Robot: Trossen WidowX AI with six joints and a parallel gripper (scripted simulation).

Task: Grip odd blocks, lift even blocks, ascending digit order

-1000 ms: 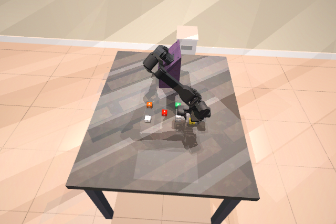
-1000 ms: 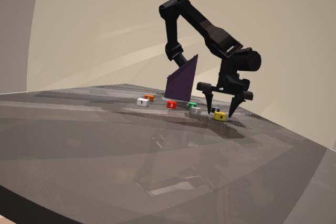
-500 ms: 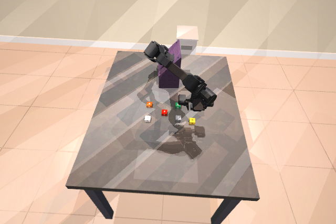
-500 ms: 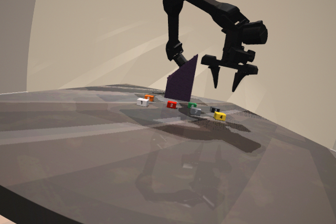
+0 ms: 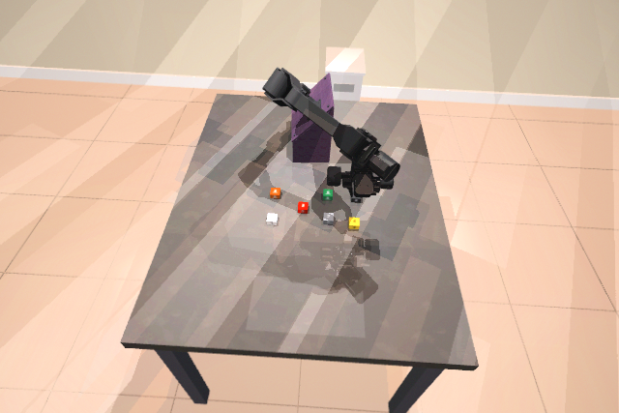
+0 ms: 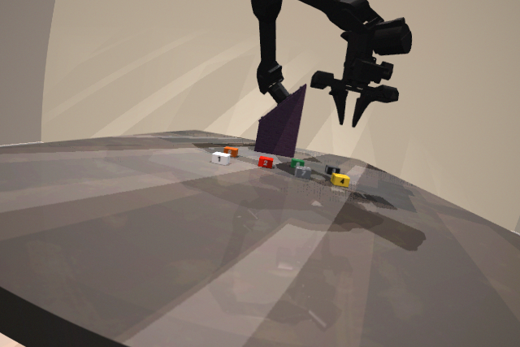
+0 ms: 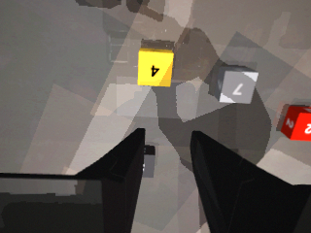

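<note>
Your landmark is the yellow cube-shaped block printed with a black 4 (image 5: 354,222) (image 6: 340,180) (image 7: 155,68), resting on the grey-brown table (image 5: 199,298) (image 6: 126,250) (image 7: 49,49). Your black parallel-jaw gripper (image 5: 361,189) (image 6: 348,125) (image 7: 167,137) hangs well above the tabletop, on the pedestal side of that yellow block, its fingers pointing down. It is released: you can see a modest gap between the two tapered fingers, with nothing gripped.

Just beside the yellow block, toward the white one, you have the grey block marked 7 (image 5: 328,219) (image 6: 303,172) (image 7: 237,84). Farther past it is the red block marked 2 (image 5: 303,207) (image 6: 265,162) (image 7: 298,123), and well apart from the yellow block sits the white block marked 1 (image 5: 272,219) (image 6: 220,158). The small black block (image 5: 356,199) (image 6: 332,169) (image 7: 150,162) lies near the yellow one, on its pedestal side, partly hidden by the gripper in the top and wrist views. The green block (image 5: 327,194) (image 6: 297,162) is diagonally off the yellow one, and the orange block (image 5: 275,192) (image 6: 230,151) is well apart from it; you can't read the digits on these last three reliably. The purple angular pedestal (image 5: 310,148) (image 6: 277,137) stands beyond them from the yellow block.
</note>
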